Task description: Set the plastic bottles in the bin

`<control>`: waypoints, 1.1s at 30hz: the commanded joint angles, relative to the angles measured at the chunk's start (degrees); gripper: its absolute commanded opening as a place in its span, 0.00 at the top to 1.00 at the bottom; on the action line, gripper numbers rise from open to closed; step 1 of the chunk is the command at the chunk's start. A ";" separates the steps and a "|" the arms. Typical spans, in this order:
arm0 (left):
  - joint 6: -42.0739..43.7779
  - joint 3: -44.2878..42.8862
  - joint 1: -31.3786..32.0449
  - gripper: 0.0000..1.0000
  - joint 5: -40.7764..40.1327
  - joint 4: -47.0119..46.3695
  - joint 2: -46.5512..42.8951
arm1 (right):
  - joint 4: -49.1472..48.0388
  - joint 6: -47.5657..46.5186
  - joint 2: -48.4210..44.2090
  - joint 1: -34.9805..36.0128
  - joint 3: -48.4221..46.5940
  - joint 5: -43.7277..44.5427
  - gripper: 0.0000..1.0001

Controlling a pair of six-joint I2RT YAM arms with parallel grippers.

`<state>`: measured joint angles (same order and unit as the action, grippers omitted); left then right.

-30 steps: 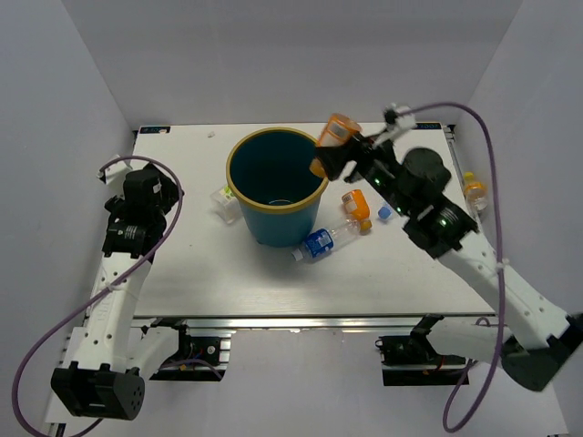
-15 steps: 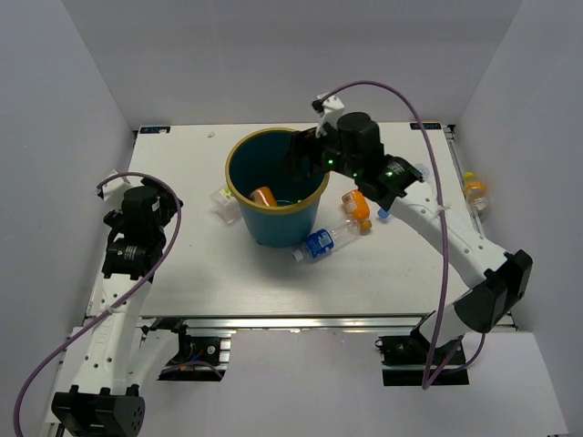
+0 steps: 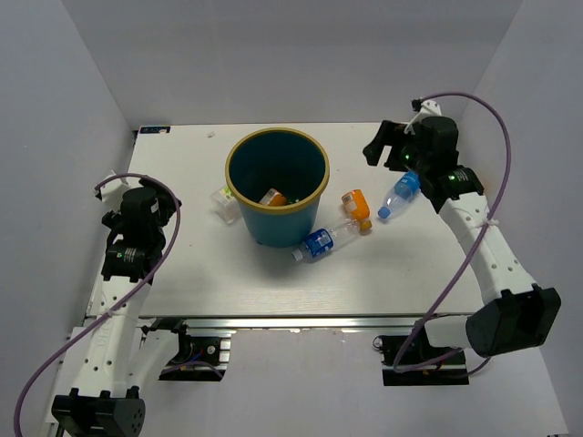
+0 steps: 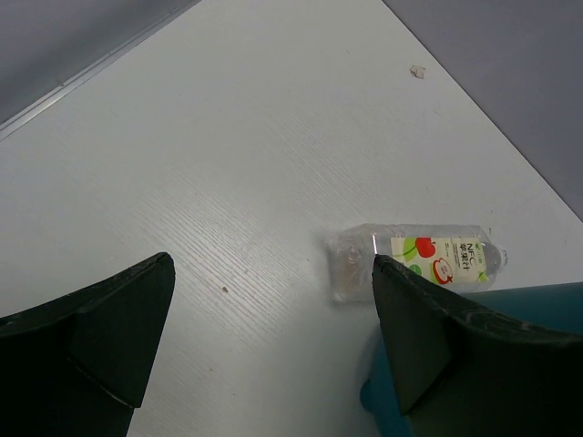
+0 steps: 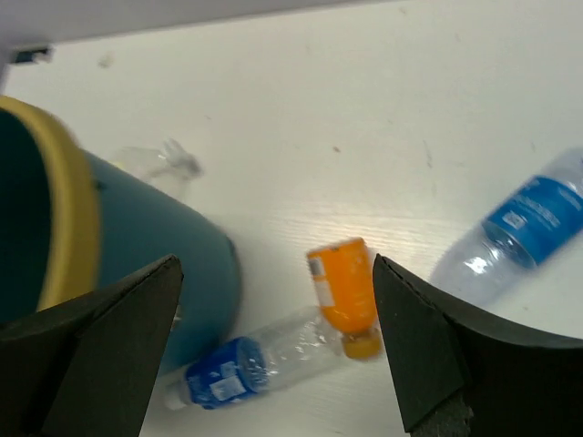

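Observation:
The teal bin (image 3: pixel 310 211) with a yellowish rim (image 3: pixel 233 188) stands mid-table. One orange bottle (image 3: pixel 271 196) lies inside it. A second orange bottle (image 3: pixel 357 206) lies on the table right of the bin, also in the right wrist view (image 5: pixel 342 291). A clear blue-label bottle (image 3: pixel 321 241) lies touching it by the bin's base (image 5: pixel 250 369). Another blue-label bottle (image 3: pixel 401 194) lies further right (image 5: pixel 524 228). The white-green label bottle (image 3: pixel 224 202) lies left of the bin (image 4: pixel 419 259). My right gripper (image 3: pixel 378 150) is open and empty, high above the orange bottle (image 5: pixel 276 264). My left gripper (image 4: pixel 271 264) is open and empty, left of the bin.
White walls enclose the table on three sides. The bin wall (image 4: pixel 510 309) fills the right corner of the left wrist view, and its wall (image 5: pixel 137 237) fills the left of the right wrist view. The right arm's cable loops over the table's right edge.
My right gripper carried an orange bottle over the bin and let it go inside. It then swung back to the right and is open and empty. The left arm barely moved.

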<state>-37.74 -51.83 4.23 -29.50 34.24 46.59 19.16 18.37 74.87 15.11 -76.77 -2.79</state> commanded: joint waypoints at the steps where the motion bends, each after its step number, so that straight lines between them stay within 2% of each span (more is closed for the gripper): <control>1: 0.56 0.94 -0.19 0.02 -1.44 -0.66 -1.32 | -1.84 -4.39 3.25 -1.49 3.72 2.42 0.11; 6: 0.82 0.95 -0.19 0.02 -0.39 -0.40 -0.62 | -2.10 -9.57 14.48 -1.32 1.72 -3.00 0.11; 11: 0.82 1.03 -0.27 0.02 -0.47 0.83 -0.27 | -6.85 -11.87 23.45 -0.97 2.77 -8.20 0.11; 19: 0.47 0.77 -0.19 0.02 -0.12 2.32 -0.18 | -6.77 -12.31 31.21 3.77 5.32 -1.54 0.12; 23: 0.29 -0.19 -0.19 0.02 -1.09 3.55 -0.44 | -6.85 -10.12 31.04 4.40 5.76 1.38 0.25; 28: 0.65 -1.16 -0.19 0.02 -1.53 4.87 -1.32 | -6.76 -8.09 27.18 4.40 6.63 2.43 0.54; 33: 0.56 -1.34 -0.19 0.02 -1.27 5.05 -2.03 | -4.31 -8.52 19.36 4.40 5.23 5.60 0.64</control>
<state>-37.47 -51.13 4.23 -29.82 38.57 45.71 15.31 9.56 100.90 19.84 -69.84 0.54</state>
